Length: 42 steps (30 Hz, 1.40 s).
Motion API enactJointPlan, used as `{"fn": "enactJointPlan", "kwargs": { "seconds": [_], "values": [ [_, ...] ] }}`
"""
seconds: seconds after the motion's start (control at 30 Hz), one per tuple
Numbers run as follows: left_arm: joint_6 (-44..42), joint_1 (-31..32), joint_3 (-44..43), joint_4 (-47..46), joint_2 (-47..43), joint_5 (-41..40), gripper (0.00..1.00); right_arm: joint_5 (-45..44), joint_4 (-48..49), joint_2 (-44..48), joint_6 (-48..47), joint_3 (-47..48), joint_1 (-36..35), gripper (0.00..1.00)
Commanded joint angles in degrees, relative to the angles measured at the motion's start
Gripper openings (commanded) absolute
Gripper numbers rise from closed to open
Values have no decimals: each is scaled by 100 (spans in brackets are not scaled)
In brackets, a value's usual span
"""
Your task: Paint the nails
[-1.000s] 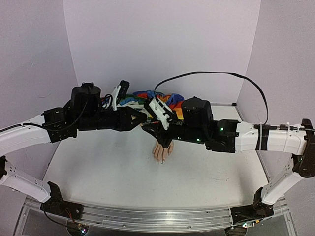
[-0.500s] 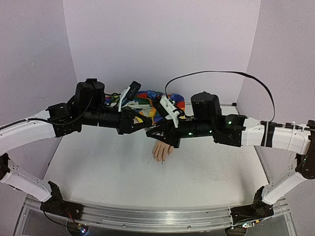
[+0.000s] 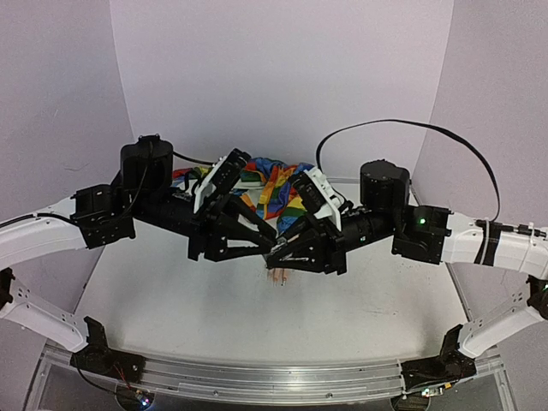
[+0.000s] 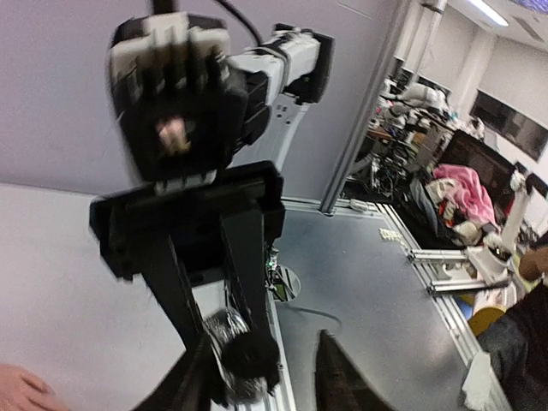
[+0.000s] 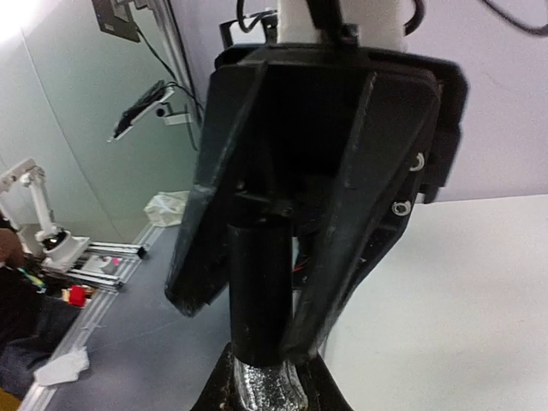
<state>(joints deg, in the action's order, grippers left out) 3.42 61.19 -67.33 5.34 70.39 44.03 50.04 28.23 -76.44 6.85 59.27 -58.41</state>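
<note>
Checking the nails [image 3: 280, 282], we can barely make them out: just the fingertips of the mannequin hand [image 3: 276, 275], which lies on the tabletop [image 3: 171, 300]. Directly above the hand, the right end effector [image 5: 267, 396] is clamped on a glittery bottle [image 5: 259, 381]. The left end effector [image 4: 267, 385] sits slightly open around its black cap [image 5: 257, 282]. Behind the hand we see the rainbow sleeve [image 3: 274, 181].

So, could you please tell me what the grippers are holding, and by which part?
The right gripper holds the glittery bottle by its glass body; the left gripper straddles its black cap, grip unclear.
</note>
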Motion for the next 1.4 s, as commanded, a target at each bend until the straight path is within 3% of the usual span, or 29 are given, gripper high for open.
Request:
{"fn": "enactJointPlan", "kwargs": {
  "seconds": [0.0,0.07,0.23,0.3,0.4,0.7,1.07,1.37],
  "values": [
    [609,16,237,93,-700,-1223,57,-1604,178,503,-1077,-53,137,0],
    [884,9,347,119,-803,-2063,71,-2460,107,464,-1200,-63,139,0],
    [2365,-30,181,1061,-691,-5033,87,-3717,122,223,-1308,-38,137,0],
    [3016,-62,285,1190,-634,-5395,92,-4118,125,56,-1304,-2,137,0],
    [3389,-72,462,902,-504,-5369,99,-4458,88,-354,-1128,182,133,0],
    [3308,-334,352,923,-331,-5033,99,-4744,6,-1039,-746,543,90,0],
    [3143,-476,-7,798,157,-4421,84,-4748,-24,-1107,-760,761,-81,0],
    [3032,-476,-240,650,419,-4288,65,-4769,-42,-1127,-825,738,-172,0]
  ]
}}
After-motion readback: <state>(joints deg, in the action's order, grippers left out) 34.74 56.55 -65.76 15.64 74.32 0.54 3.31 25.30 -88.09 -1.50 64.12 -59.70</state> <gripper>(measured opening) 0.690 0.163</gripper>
